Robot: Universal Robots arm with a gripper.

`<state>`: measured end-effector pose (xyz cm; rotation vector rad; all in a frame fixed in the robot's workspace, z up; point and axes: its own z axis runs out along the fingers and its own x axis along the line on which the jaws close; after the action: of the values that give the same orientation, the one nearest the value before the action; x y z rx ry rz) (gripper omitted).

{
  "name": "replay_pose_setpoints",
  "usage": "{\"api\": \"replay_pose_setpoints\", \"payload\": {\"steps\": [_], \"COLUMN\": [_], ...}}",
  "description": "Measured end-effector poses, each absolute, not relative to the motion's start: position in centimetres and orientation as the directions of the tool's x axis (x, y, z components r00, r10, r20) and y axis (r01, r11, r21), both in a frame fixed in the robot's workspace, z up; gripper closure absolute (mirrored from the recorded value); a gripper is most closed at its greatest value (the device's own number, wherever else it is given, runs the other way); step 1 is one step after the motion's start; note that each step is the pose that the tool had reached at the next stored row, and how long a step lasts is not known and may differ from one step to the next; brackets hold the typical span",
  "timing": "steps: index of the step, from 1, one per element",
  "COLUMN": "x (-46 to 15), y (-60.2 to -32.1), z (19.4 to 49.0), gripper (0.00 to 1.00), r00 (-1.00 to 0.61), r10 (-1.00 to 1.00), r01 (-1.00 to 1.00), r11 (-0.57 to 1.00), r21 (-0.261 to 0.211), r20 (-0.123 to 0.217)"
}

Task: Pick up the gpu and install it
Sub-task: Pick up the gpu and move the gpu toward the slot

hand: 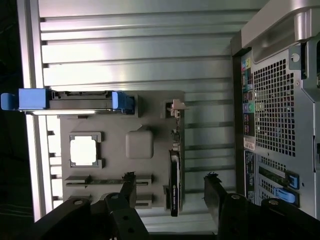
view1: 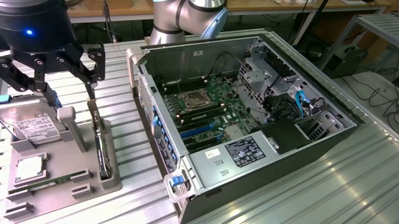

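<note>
The gpu (view1: 100,140) stands on edge in a slot along the side of the grey fixture tray (view1: 59,198) nearest the computer case. It is a thin black card with a silver bracket at its far end. In the wrist view the gpu (hand: 174,185) lies between my two dark fingers (hand: 129,186), its bracket toward the blue-handled hard drive. My gripper (view1: 62,79) hangs open above the tray's far end, clear of the card. My gripper (hand: 170,176) has nothing between its fingers.
The open computer case (view1: 274,149) lies on its side at centre, motherboard (view1: 206,112) exposed. The tray also holds a hard drive (view1: 34,126), a processor (view1: 28,168) and a memory stick (view1: 50,181). A slatted metal table (view1: 324,196) lies beneath.
</note>
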<state>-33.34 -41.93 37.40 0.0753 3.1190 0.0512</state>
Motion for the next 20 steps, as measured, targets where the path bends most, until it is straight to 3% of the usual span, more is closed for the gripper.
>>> {"api": "replay_pose_setpoints", "payload": {"steps": [20], "x": [-33.34], "y": [-41.95], "z": [36.55], "gripper": [0.34], "r00": [-0.999], "r10": [0.048], "r01": [0.047], "r11": [0.998], "r21": [0.033], "r20": [-0.021]}}
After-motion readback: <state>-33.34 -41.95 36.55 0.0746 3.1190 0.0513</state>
